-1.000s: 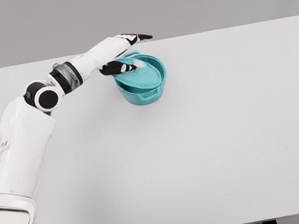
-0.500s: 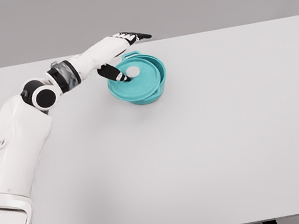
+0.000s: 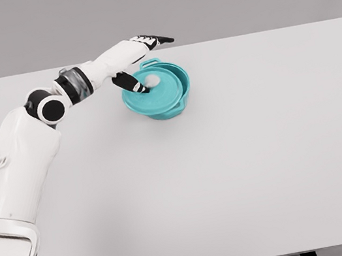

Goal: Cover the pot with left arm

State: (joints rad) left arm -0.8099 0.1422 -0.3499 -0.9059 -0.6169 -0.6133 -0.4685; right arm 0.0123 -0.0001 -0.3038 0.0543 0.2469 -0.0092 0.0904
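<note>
- One arm is in view: the white left arm enters at the lower left of the frame and reaches up and across to the pot (image 3: 164,99).
- Pot: teal, round, standing on the white bench (image 3: 244,168) in its far-left-of-centre area. A side handle shows on the pot's near face, and another handle loop shows at its far rim.
- Lid (image 3: 151,91): teal, round, with a pale knob (image 3: 152,78) near its middle. It sits on top of the pot but offset toward the pot's left, tilted, so the pot's far-right rim remains exposed as a crescent. The lid's left edge overhangs the pot wall. Seating is not flush.
- Left robot hand (image 3: 139,60): positioned over the far-left side of the pot. The thumb (image 3: 128,82), dark-tipped, reaches down onto the lid just left of the knob. The other fingers (image 3: 155,40) are extended straight, pointing right, above and beyond the pot's far rim, clear of the lid.
- Grasp state: the hand is largely released, fingers outstretched; only the thumb appears to touch the lid. Whether the thumb presses or merely rests cannot be determined.
- Forearm: a dark-and-grey wrist band lies left of the pot, with the black-capped elbow joint further left and nearer the camera.
</note>
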